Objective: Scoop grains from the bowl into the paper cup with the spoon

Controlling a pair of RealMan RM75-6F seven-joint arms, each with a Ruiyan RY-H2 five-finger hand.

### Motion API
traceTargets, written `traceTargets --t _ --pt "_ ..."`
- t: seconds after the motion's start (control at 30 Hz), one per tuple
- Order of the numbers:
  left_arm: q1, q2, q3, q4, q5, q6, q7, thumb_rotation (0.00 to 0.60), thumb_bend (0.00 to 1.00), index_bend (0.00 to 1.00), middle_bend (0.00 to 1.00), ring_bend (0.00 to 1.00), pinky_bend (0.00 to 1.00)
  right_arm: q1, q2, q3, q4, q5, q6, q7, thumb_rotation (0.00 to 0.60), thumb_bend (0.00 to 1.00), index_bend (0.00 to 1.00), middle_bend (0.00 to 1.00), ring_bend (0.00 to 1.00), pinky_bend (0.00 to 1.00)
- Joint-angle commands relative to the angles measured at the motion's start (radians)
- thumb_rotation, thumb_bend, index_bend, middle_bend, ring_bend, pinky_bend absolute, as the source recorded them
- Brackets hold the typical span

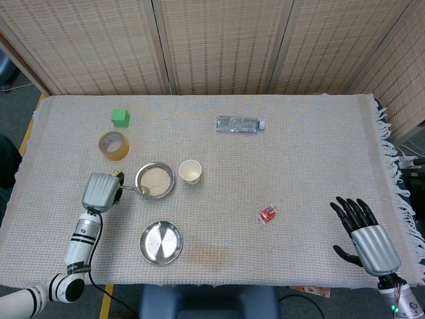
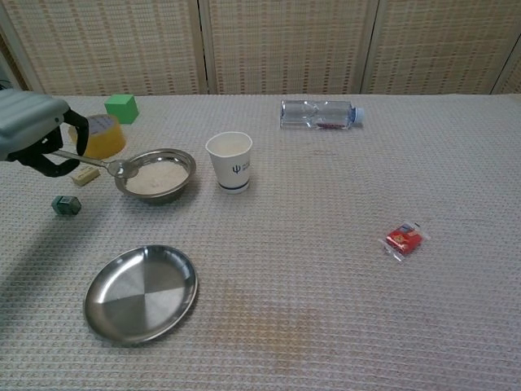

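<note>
My left hand [image 1: 99, 192] [image 2: 32, 132] grips the handle of a metal spoon [image 2: 102, 164] [image 1: 136, 190]. The spoon's head hangs over the left rim of the steel bowl [image 1: 155, 180] [image 2: 156, 174], which holds pale grains. Just right of the bowl stands a white paper cup [image 1: 190, 171] [image 2: 229, 161], upright. At the near right, far from these things, my right hand [image 1: 364, 229] hangs above the cloth with its fingers spread and nothing in it; the chest view does not show it.
An empty steel plate [image 1: 161, 242] [image 2: 142, 292] lies in front of the bowl. A tape roll [image 1: 113, 145], a green cube [image 1: 120, 117] and a small beige block [image 2: 85, 175] sit at left. A small dark object [image 2: 66, 205] lies below my left hand. A water bottle [image 1: 239, 123] lies farther back; a red packet [image 1: 267, 214] is at right.
</note>
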State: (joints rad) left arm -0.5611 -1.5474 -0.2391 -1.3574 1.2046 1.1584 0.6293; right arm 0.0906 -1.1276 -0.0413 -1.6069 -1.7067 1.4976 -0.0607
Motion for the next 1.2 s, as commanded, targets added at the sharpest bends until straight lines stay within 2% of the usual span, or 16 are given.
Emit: traceTargets --t 0.03,0.2,0.33,0.47,0.67,1.07,1.2 --pt "-0.048 -0.038 -0.025 0.027 -0.04 0.018 0.105 0.6 0.38 0.78 1.0 1.0 1.0 0.001 0.0 0.001 -0.001 0.003 -0.003 -0.002 0.6 0.09 0.0 0.0 0.0 0.0" --pt "-0.102 -0.102 -0.014 0.121 -0.047 0.052 0.297 0.6 0.38 0.77 1.0 1.0 1.0 0.0 0.001 -0.001 -0.004 0.001 -0.002 -0.005 0.6 0.09 0.0 0.0 0.0 0.0" --pt "-0.127 -0.16 0.007 0.209 -0.036 0.075 0.385 0.6 0.38 0.77 1.0 1.0 1.0 -0.003 0.007 -0.003 -0.006 -0.004 0.004 0.004 0.6 0.09 0.0 0.0 0.0 0.0" --pt "-0.142 -0.215 0.025 0.302 0.0 0.11 0.402 0.6 0.38 0.77 1.0 1.0 1.0 0.001 0.012 -0.008 -0.007 -0.007 -0.006 0.017 0.6 0.09 0.0 0.0 0.0 0.0" --pt "-0.154 -0.279 0.046 0.422 0.017 0.11 0.424 0.6 0.38 0.77 1.0 1.0 1.0 0.002 0.022 -0.013 -0.01 -0.013 -0.007 0.031 0.6 0.09 0.0 0.0 0.0 0.0" --pt "-0.147 -0.357 0.097 0.582 0.098 0.159 0.435 0.6 0.38 0.77 1.0 1.0 1.0 -0.001 0.036 -0.033 -0.023 -0.046 -0.001 0.045 0.6 0.09 0.0 0.0 0.0 0.0" --pt "-0.141 -0.37 0.105 0.606 0.111 0.158 0.421 0.6 0.39 0.77 1.0 1.0 1.0 -0.001 0.04 -0.036 -0.025 -0.05 -0.003 0.049 0.6 0.09 0.0 0.0 0.0 0.0"
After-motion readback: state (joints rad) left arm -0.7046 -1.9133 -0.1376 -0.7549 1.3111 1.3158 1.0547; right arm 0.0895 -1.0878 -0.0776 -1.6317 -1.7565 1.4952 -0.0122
